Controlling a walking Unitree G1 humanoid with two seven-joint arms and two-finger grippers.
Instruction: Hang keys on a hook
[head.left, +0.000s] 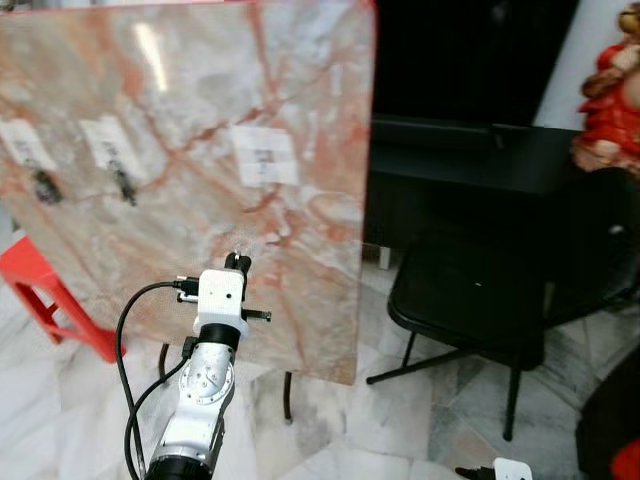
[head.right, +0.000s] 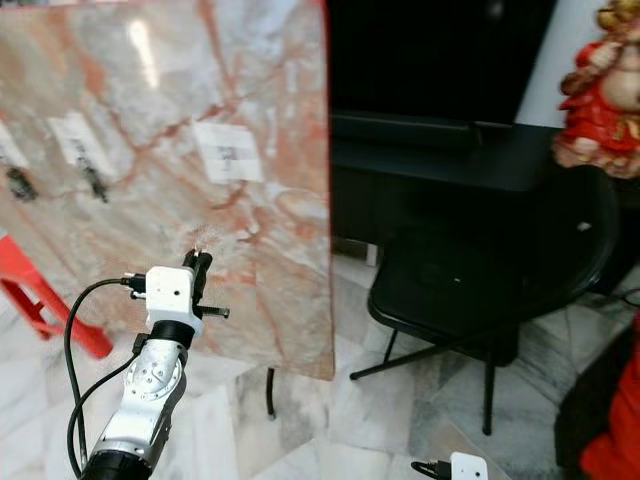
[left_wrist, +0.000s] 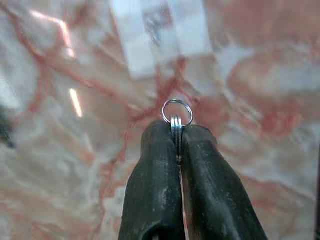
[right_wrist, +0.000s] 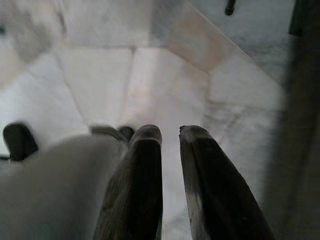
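Marble-look panel (head.left: 190, 170) ahead of left gripper (head.left: 237, 262) in head views; two dark hanging items (head.left: 45, 186) up and to its left, well apart.

Left wrist: jaws pressed together, pinching key ring (left_wrist: 177, 113) by its lower edge. Thin grip; risk of ring twisting or slipping on contact with a hook.

Right wrist: right gripper (right_wrist: 170, 131) low over floor, jaws slightly parted, empty.

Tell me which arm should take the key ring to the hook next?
Left. The left gripper is shut on the key ring, raised before the marble board. The right gripper hangs low over the floor, holding nothing.
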